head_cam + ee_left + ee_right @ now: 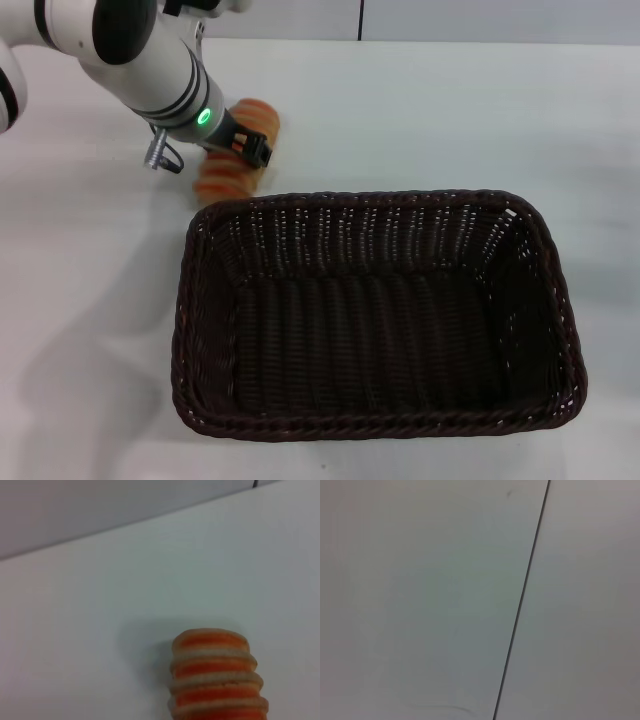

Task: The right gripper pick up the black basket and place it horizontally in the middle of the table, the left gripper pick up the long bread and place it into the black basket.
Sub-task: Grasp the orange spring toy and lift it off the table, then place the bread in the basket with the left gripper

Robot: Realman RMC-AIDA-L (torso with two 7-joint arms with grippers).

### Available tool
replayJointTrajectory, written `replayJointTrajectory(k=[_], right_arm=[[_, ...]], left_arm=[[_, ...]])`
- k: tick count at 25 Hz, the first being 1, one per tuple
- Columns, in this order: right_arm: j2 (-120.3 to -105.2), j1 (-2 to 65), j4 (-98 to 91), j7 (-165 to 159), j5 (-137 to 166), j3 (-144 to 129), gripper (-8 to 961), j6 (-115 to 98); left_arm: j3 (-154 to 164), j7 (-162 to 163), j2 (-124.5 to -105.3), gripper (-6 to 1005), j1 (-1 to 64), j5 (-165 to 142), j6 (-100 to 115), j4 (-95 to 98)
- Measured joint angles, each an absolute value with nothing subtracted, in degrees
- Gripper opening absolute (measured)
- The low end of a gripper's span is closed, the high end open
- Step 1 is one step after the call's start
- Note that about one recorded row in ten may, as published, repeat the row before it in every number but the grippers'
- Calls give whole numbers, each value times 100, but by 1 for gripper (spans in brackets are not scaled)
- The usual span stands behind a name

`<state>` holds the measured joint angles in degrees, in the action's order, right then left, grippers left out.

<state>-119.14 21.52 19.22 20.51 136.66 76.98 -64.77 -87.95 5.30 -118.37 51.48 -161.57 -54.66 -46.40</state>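
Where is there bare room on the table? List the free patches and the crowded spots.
Free: the table beyond the black basket's far rim and to its right, the strip along its left side, and the basket's empty floor. Crowded: the far-left corner, where the left end effector sits over the long bread, just off the basket's corner.

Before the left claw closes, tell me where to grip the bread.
Grip the bread across its middle, striped sides between the fingers, coming from above. It lies flat on the table beyond the basket, under the left claw.

Lab setup — bare white table [420, 110], plain wall [420, 580]
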Motion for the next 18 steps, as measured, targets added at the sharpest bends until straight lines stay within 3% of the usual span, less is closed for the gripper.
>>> replayJointTrajectory(k=[7,18], right_arm=[[-11910,2168,1888,2058,13651,7716,384,-6460],[-11890,2218,1734,2075,13643,7748,385,-6416]], left_arm=[[-9628,-318,-11823,580,4876,-16037,-5463,-5306],[-11063,-3253,-11797,531,3753,-13982,-6803,-7717]])
